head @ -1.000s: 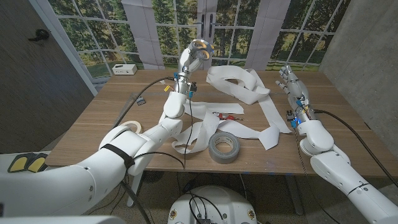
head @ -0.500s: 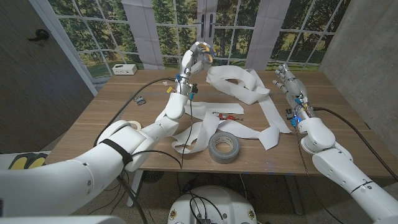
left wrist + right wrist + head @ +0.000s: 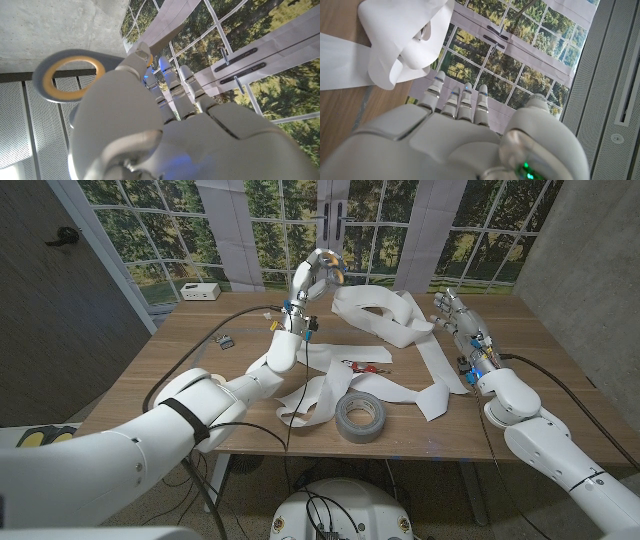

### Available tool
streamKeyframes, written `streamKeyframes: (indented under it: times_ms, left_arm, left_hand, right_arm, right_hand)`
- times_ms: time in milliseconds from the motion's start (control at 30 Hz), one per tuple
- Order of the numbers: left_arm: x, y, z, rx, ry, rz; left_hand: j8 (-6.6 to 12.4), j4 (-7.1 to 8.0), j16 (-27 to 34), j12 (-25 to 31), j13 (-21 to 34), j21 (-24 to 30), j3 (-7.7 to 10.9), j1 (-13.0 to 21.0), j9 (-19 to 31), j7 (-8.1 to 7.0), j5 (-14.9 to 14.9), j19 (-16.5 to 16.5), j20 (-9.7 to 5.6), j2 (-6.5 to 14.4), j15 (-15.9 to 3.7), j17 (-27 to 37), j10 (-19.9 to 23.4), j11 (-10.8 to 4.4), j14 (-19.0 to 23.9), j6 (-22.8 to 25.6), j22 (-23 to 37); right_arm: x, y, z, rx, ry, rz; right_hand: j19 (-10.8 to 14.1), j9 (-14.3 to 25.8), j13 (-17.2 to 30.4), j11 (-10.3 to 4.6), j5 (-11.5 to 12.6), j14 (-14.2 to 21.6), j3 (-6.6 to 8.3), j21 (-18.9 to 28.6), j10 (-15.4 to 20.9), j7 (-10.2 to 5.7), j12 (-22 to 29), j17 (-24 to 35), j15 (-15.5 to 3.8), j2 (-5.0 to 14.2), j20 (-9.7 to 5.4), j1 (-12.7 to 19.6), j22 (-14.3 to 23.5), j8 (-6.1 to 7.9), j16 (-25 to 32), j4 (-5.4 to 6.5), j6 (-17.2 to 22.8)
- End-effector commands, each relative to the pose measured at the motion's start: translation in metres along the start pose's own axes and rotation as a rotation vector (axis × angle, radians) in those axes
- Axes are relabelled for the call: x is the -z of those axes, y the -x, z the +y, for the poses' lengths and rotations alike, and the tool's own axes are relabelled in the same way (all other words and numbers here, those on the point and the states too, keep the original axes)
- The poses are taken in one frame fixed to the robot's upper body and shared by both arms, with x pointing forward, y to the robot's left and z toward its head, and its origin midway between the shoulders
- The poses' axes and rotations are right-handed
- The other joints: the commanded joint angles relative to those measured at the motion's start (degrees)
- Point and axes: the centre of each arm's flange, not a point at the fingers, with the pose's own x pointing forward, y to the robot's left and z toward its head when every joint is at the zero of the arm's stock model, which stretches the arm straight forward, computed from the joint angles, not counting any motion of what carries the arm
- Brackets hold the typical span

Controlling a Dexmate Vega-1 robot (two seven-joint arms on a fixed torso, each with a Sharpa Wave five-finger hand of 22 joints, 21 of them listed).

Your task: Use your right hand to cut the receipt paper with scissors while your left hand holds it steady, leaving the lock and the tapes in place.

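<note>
1. No brand, label or writing can be read on anything in view.
2. Left robot hand (image 3: 318, 268) is raised high above the far side of the tabletop (image 3: 170, 380), its fingers curled around grey-and-yellow scissors; the left wrist view shows their handle loop and blade by the thumb.
3. Right robot hand (image 3: 456, 311) is lifted over the right side of the tabletop, fingers straight and slightly apart, holding nothing; the right wrist view shows them (image 3: 456, 97) stretched out beside the heaped paper (image 3: 402, 37).
4. Receipt paper (image 3: 385, 315) lies in loose white loops from the far middle of the tabletop down to its near edge.
5. Scissors (image 3: 362, 366) with red handles lie on the paper near the middle, untouched.
6. Grey tape roll (image 3: 360, 416) sits flat at the near edge, just beside the paper.
7. Small dark lock (image 3: 226, 341) lies on the left part of the tabletop, well apart from both hands.
8. Compared with a second ago, the left robot hand has kept the same grip on its scissors, and the right robot hand has shifted slightly toward the paper.
</note>
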Motion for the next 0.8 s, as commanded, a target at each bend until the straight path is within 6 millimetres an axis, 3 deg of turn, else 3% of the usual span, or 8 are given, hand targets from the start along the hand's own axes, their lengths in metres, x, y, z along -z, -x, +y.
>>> streamKeyframes:
  times_ms: [33,100,233,400,700,800]
  left_arm:
    - [0.004,-0.002,0.001,0.016,-0.013,0.020]
    - [0.004,-0.002,0.001,0.019,-0.020,0.021]
    - [0.006,-0.002,0.000,0.021,-0.016,0.030]
    - [0.007,-0.002,0.000,0.038,-0.025,0.035]
    - [0.009,-0.005,0.003,0.073,-0.067,0.040]
    - [0.009,-0.007,0.005,0.078,-0.078,0.036]
  left_hand:
    - [0.32,1.53,0.1,4.6,2.7,-0.5,1.14,0.1,-0.1,0.12,0.5,0.4,-5.13,1.5,-8.04,0.2,2.0,1.35,0.7,0.4,0.1]
    - [0.32,1.53,0.1,4.7,2.7,-0.6,1.16,0.2,-0.2,0.10,0.5,0.4,-5.13,1.5,-8.04,0.2,2.0,1.43,0.8,0.4,0.1]
    - [0.37,1.56,0.1,4.8,2.7,-0.7,1.16,0.2,-0.3,0.17,0.5,0.5,-5.09,1.4,-7.97,0.2,1.9,1.42,0.8,0.5,0.2]
    - [0.38,1.67,0.1,4.9,2.7,-1.0,1.19,0.1,-0.5,0.28,0.5,0.6,-5.06,1.5,-7.87,0.2,1.8,1.41,0.8,0.5,0.2]
    - [0.36,1.73,0.0,5.1,2.8,-1.3,1.29,0.1,-0.8,0.33,0.5,0.7,-4.93,1.5,-7.87,0.2,1.7,1.38,0.6,0.3,0.2]
    - [0.38,1.73,0.1,5.1,2.7,-1.5,1.29,0.1,-0.9,0.34,0.5,0.7,-4.91,1.5,-7.91,0.2,1.6,1.52,0.6,0.3,0.2]
  right_arm:
    - [-0.001,0.001,0.009,-0.070,-0.201,0.136]
    - [-0.002,0.000,0.010,-0.090,-0.224,0.158]
    - [-0.002,-0.001,0.012,-0.127,-0.249,0.184]
    - [0.000,-0.001,0.014,-0.141,-0.295,0.205]
    - [0.000,-0.001,0.019,-0.172,-0.367,0.221]
    - [0.000,-0.001,0.022,-0.187,-0.416,0.227]
  right_hand:
    - [-1.1,0.2,0.0,0.40,-0.1,0.2,0.61,-0.2,0.2,0.19,-0.1,0.2,0.51,-0.27,0.30,1.1,0.1,1.31,0.0,-1.15,5.1]
    - [-1.1,0.2,0.0,0.56,-0.1,0.3,0.72,-0.2,0.4,0.58,0.0,0.2,0.62,-0.23,0.26,1.2,0.1,1.29,0.0,-1.28,5.4]
    - [3.5,0.2,-0.1,0.65,-0.2,4.2,1.40,1.7,3.7,1.03,0.9,0.3,1.49,-0.13,-0.03,1.9,0.5,0.10,1.4,-2.04,5.1]
    - [4.9,0.2,-0.2,0.90,-0.2,4.3,1.81,2.0,4.1,2.29,0.8,0.2,2.56,-0.26,0.23,2.6,0.5,0.28,1.3,-2.69,6.8]
    - [4.3,0.2,-0.2,1.10,-0.2,2.9,2.12,1.5,3.6,3.54,0.3,0.1,3.19,-0.42,0.44,3.2,0.3,0.07,0.5,-3.21,7.4]
    - [2.5,0.2,-0.3,1.20,-0.1,1.5,2.53,0.5,2.5,4.16,-0.3,0.0,2.88,-0.41,0.46,3.9,0.2,-0.11,-0.2,-3.72,8.1]
